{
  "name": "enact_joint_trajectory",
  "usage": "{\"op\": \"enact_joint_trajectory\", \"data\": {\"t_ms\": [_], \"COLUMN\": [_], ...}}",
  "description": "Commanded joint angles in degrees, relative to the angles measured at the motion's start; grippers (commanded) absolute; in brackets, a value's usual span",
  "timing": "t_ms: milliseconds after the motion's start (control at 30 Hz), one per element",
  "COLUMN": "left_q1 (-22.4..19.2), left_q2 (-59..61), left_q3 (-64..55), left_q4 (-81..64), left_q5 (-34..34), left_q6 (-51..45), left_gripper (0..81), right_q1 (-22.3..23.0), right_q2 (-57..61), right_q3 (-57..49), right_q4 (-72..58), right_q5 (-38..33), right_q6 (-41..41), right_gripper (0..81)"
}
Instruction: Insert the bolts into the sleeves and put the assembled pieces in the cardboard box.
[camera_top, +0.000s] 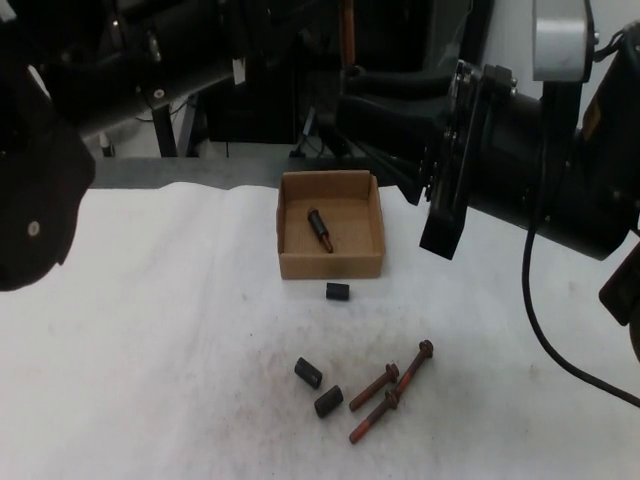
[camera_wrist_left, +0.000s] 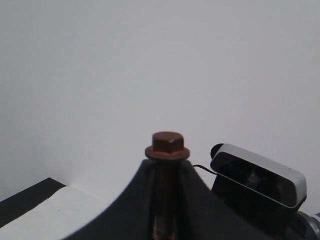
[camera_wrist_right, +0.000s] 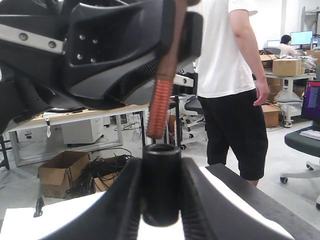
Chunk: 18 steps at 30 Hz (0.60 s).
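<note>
BOLT MEETS SLEEVE: The left gripper (camera_wrist_left: 167, 170) pinches a bolt (camera_wrist_left: 167, 145) by the shank, with the head standing clear of its fingertips. The threaded end is poised just off the open mouth of a sleeve (camera_wrist_right: 161, 192) clamped in the right gripper (camera_wrist_right: 161, 167). Insertion looks to be the step in hand. The next move calls for squaring thread to bore and pushing straight in. Alignment is hard to judge, since the fingers hide most of the shank and the bore's inside cannot be seen. Well below both grippers lie the cardboard box (camera_top: 330, 266) holding one assembled piece (camera_top: 320, 228), then loose sleeves, with spare bolts (camera_top: 374, 386) beside the nearest ones.
</note>
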Motion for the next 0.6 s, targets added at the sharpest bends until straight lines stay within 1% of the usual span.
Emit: {"op": "enact_joint_trajectory", "data": {"t_ms": [0,567], "left_q1": [0.1,0.1], "left_q2": [0.0,0.0], "left_q3": [-0.6,-0.4], "left_q4": [-0.1,0.7], "left_q5": [0.5,0.7], "left_q6": [0.1,0.1], "left_gripper": [0.4,0.4], "right_q1": [0.1,0.1], "right_q2": [-0.2,-0.2], "right_q3": [0.0,0.0], "right_q4": [-0.2,-0.2], "right_q5": [0.3,0.3], "right_q6": [-0.5,-0.5], "right_gripper": [0.6,0.6]}}
